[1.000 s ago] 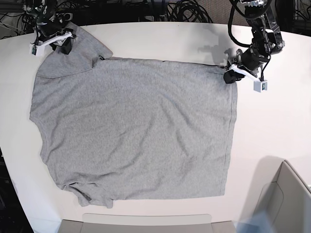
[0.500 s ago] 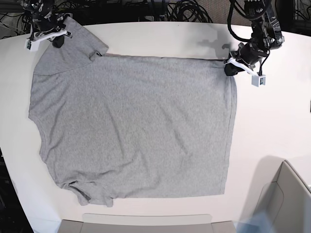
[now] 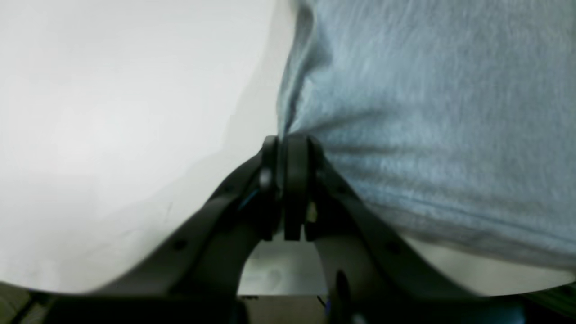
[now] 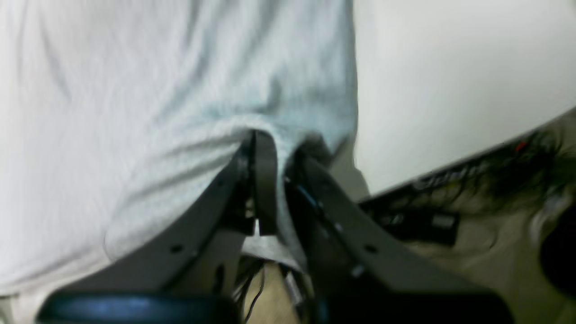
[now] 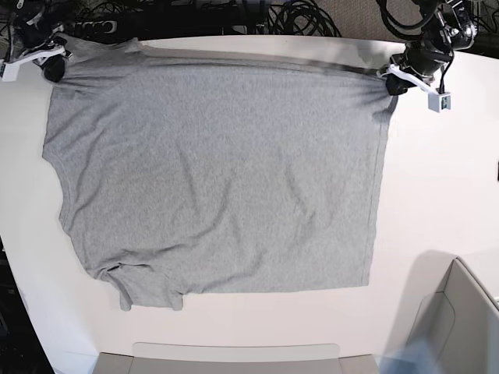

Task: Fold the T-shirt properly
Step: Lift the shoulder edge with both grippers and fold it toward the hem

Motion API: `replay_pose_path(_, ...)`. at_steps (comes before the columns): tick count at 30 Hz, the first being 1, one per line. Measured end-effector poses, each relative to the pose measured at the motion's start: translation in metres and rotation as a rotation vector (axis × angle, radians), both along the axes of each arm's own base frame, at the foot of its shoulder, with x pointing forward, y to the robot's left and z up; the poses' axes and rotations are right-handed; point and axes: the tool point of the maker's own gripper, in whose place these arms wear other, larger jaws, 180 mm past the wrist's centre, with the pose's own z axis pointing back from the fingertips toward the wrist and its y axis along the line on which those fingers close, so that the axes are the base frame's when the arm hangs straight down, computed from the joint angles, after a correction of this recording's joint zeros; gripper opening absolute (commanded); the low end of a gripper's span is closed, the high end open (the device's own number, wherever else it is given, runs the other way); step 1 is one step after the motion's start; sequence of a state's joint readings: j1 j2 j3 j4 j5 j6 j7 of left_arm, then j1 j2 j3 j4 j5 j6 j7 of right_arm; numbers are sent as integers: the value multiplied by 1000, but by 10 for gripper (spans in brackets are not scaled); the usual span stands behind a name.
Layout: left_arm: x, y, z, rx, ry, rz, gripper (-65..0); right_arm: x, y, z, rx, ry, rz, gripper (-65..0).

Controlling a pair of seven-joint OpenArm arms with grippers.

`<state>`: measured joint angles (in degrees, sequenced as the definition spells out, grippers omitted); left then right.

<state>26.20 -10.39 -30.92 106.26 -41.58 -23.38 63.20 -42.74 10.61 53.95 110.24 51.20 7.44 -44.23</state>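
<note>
Left claw (image 3: 288, 148): jaws pressed together, pinching a corner of the T-shirt (image 3: 432, 117); in the base view at far right (image 5: 392, 84), white wrist unit angled outward
Right claw (image 4: 276, 150): jaws closed on bunched cloth; at far left (image 5: 53, 68)
Arms: 2, spread wide apart

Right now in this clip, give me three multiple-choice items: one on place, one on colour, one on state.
1. Where does the left gripper hold the T-shirt?
A. far corner, base view's right
B. near hem
C. middle

2. Which colour is the T-shirt's visible side?
A. black
B. plain light grey
C. red

3. How do the right gripper's jaws stand?
A. wide open
B. shut on the T-shirt
C. shut on nothing

Answers: 1 A, the gripper sits at the shirt's far corner on that side. 2 B, only plain grey fabric shows. 3 B, the right wrist view shows cloth pinched between the jaws.
</note>
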Motion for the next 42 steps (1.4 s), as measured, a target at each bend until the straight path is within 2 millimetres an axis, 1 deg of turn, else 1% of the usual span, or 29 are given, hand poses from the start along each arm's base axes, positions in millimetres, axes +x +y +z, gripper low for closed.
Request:
replay_pose_path(4, 10, -2, 16, 17, -53, -17, -650, 15, -10, 20, -43, -52, 1, -650)
replay_pose_path(7, 6, 3, 17, 23, -43, -4, -650, 24, -15, 28, -68, -63, 32, -650)
replay_pose_path(9, 9, 0, 16, 13, -34, 0, -650, 30, -16, 31, -75, -78, 36, -650)
replay_pose_path(10, 14, 0, 17, 11, -34, -2, -650, 35, -17, 33, -75, -93, 32, -650)
replay_pose_path(13, 44, -2, 30, 1, -87, -10, -650, 44, -17, 37, -76, -120, 32, -650)
replay_pose_path(14, 54, -2, 36, -1, -111, -12, -650, 49, -15, 37, -79, -120, 45, -650)
replay_pose_path(16, 64, -3, 41, -7, -125, -12, -650, 59, -10, 30, -104, -83, 100, -650)
replay_pose_path(17, 67, -3, 43, -13, -125, 1, -650, 63, -7, 26, -109, -64, 121, -650)
replay_pose_path(20, 70, -1, 41, -56, -86, 80, -650, 78, -9, 19, -146, -50, 121, -650)
replay_pose_path(23, 86, 2, 48, -76, -113, 109, -650, 91, -9, 10, -157, -37, 128, -650)
replay_pose_path(25, 98, 1, 45, -109, -119, 117, -650, 102, -9, 8, -174, -38, 131, -650)
replay_pose_path(27, 107, -4, 31, -149, -83, 125, -650, 114, -6, 8, -188, -46, 144, -650)
replay_pose_path(29, 109, -6, 21, -177, -54, 147, -650, 125, -3, 5, -195, -44, 156, -650)
replay_pose_path(33, 121, -6, 20, -205, -57, 164, -650, 144, -3, -2, -225, -25, 165, -650)
replay_pose_path(37, 135, -7, 18, -236, -60, 172, -650, 166, 5, -9, -221, -18, 190, -650)
replay_pose_path(40, 144, -8, 16, -247, -73, 179, -650, 183, 4, -6, -218, -31, 202, -650)
replay_pose_path(42, 152, -11, 11, -241, -77, 166, -650, 194, 0, -2, -216, -41, 200, -650)
